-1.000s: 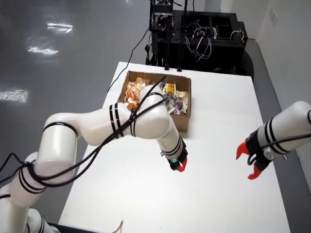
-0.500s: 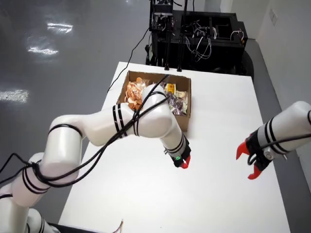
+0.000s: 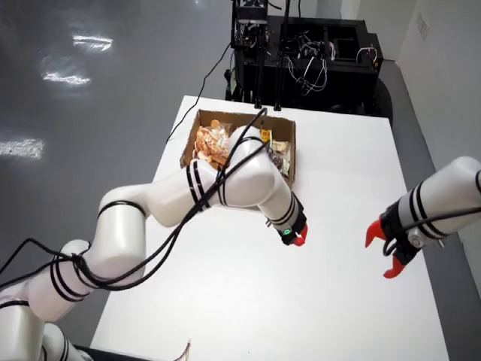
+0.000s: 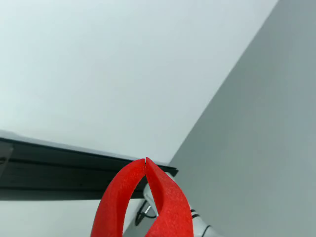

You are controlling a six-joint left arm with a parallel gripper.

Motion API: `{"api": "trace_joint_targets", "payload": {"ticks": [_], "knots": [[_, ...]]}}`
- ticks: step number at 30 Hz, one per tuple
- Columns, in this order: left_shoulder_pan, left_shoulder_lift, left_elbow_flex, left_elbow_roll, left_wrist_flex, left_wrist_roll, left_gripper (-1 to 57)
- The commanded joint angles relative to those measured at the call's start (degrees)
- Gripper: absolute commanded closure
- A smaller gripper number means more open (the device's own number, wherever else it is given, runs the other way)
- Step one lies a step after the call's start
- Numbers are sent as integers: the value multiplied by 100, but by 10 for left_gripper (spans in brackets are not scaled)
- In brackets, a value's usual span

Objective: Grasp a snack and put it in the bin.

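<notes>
Red gripper (image 4: 145, 163) tips pressed together, empty, beside cardboard bin (image 3: 291, 159) of jumbled snacks (image 3: 212, 144)

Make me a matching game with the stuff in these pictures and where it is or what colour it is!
Things:
1. cardboard box
2. gripper
3. table
4. black equipment rack

Descriptions:
A. white
B. red fingertips, closed together
C. behind the table's far edge
D. holds snacks

Pairs: 1-D, 2-B, 3-A, 4-C
</notes>
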Motion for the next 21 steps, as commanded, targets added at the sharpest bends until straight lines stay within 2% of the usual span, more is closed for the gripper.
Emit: {"api": "trace_joint_targets", "payload": {"ticks": [1, 10, 21], "knots": [[89, 399, -710, 0, 1, 74, 566], [224, 1164, -2115, 0, 4, 316, 566], [202, 1351, -2458, 0, 9, 418, 566]]}}
